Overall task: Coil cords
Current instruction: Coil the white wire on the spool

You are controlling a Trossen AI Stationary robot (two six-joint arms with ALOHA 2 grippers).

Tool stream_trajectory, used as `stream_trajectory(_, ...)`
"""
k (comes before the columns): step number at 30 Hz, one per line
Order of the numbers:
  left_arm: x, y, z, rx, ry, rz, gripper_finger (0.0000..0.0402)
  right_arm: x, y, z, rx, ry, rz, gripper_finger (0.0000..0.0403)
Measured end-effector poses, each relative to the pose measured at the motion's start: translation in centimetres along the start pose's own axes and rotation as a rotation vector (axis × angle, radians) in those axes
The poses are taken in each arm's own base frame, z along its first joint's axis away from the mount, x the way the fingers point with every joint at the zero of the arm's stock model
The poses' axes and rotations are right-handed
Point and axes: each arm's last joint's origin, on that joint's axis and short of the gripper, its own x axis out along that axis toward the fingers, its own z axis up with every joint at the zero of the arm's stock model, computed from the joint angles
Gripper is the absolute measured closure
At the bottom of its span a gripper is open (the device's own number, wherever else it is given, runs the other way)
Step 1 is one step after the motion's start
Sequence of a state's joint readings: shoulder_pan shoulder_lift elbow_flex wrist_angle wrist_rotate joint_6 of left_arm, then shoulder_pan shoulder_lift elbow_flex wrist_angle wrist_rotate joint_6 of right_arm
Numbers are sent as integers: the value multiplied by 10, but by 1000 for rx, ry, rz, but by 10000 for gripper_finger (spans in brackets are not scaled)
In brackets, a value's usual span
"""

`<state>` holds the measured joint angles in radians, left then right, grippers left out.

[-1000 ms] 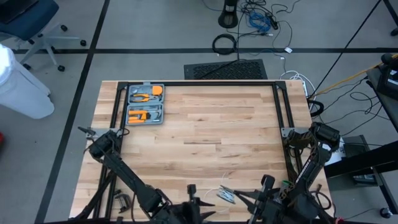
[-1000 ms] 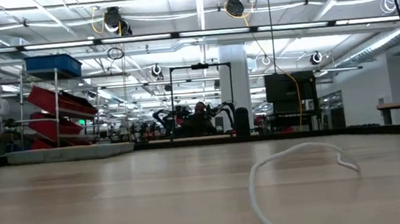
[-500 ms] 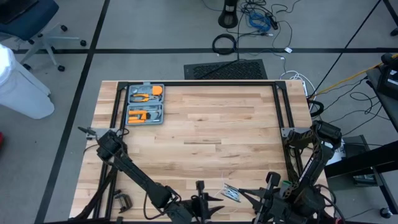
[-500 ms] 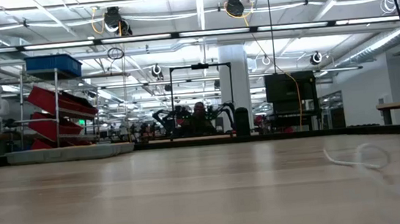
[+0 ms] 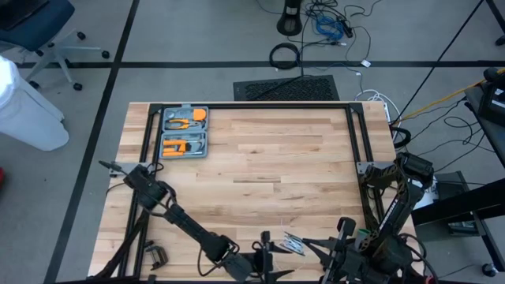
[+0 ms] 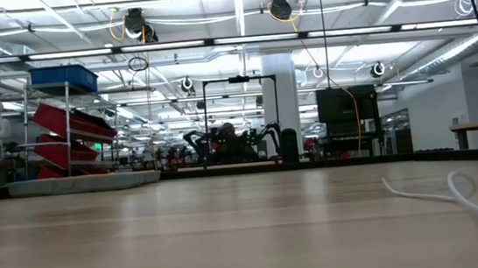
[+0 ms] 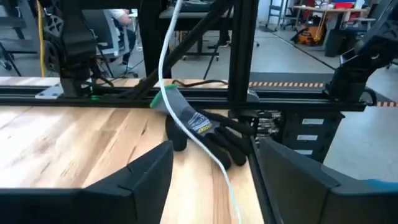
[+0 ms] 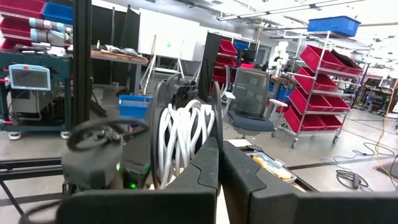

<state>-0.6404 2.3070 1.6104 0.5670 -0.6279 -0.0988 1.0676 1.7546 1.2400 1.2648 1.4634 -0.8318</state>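
Observation:
The reel [image 8: 183, 134] is a small black-and-silver disc spool wound with thin white cord. It is at the table's near edge, right of centre [image 5: 292, 244]. My right gripper [image 8: 217, 165] is shut on it. From the reel a free stretch of white cord [image 7: 214, 158] runs between the open fingers of my left gripper [image 7: 211, 186]. I see no touch between those fingers and the cord. My left gripper [image 5: 272, 248] faces the reel from the table's left. A slack end of the cord [image 6: 456, 190] lies on the tabletop. My right gripper pinches the reel between its two fingers at the edge of one side disc [image 8: 216, 124]. The reel stands edge-on just past the fingertips, its white windings [image 8: 180, 134] beside them. The fingers come level from the table's right side [image 5: 316, 248].
A grey tool case [image 5: 184, 132] with orange tools lies open at the table's far left. A black frame rail [image 7: 186, 96] runs along the table edge behind the reel. Cables lie on the floor beyond the far edge [image 5: 331, 24].
My left gripper has moved along the near edge toward the table's right, closer to the reel. The large cord loop that lay on the table has been drawn in toward the right, leaving only a short slack stretch.

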Motion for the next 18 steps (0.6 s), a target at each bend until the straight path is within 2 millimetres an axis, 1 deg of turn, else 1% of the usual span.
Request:
stream_trajectory(3, 5, 4, -10, -17, 11, 24, 149, 0, 0, 0, 0, 0, 0, 403)
stream_trajectory(7, 13, 12, -17, -116, -1, 48, 148, 0, 0, 0, 0, 0, 0, 403)
stream_trajectory(10, 20, 19, -23, -192, 6, 16, 148, 0, 0, 0, -3, -2, 1, 403)
stream_trajectory(13, 25, 25, -23, -261, 21, -34, 148, 0, 0, 0, -5, -3, 1, 403)
stream_trajectory(18, 26, 24, -21, -278, 11, -82, 148, 2, 0, 0, -6, -4, -2, 403)
